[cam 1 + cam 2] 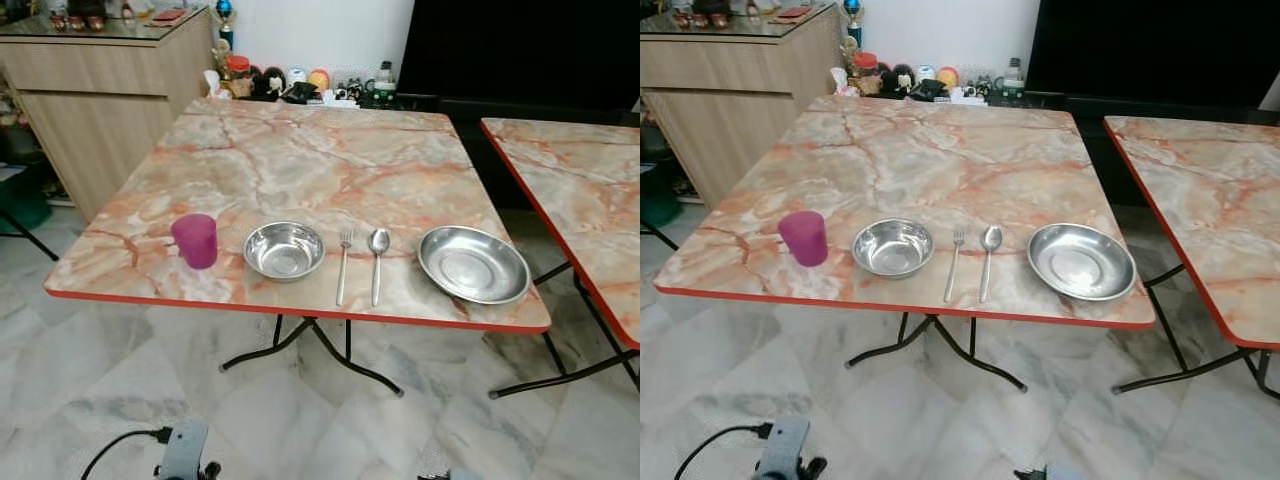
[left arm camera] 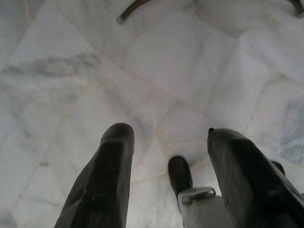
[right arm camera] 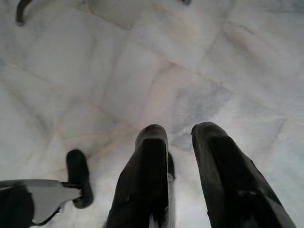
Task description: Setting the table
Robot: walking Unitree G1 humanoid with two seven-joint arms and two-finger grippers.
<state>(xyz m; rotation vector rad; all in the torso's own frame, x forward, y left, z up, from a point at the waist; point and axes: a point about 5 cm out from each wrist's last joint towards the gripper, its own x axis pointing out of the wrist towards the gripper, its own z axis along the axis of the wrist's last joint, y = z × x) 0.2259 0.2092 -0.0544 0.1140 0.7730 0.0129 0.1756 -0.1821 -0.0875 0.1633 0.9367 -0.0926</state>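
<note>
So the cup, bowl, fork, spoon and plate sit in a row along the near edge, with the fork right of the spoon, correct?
Not quite: the left eye view shows the fork left of the spoon, between it and the bowl. The cup and plate end the row as you said.

Below the marble table's red front edge (image 1: 300,310), the robot's left arm (image 1: 183,448) shows as a pale silver-grey block with a thin black cable (image 1: 120,443) plugged into its side. The left gripper (image 2: 168,142) has two long, matte black fingers (image 2: 102,175), rounded at the tips and widening toward the wrist. The right gripper (image 3: 178,137) has the same thick black fingers (image 3: 145,180).
</note>
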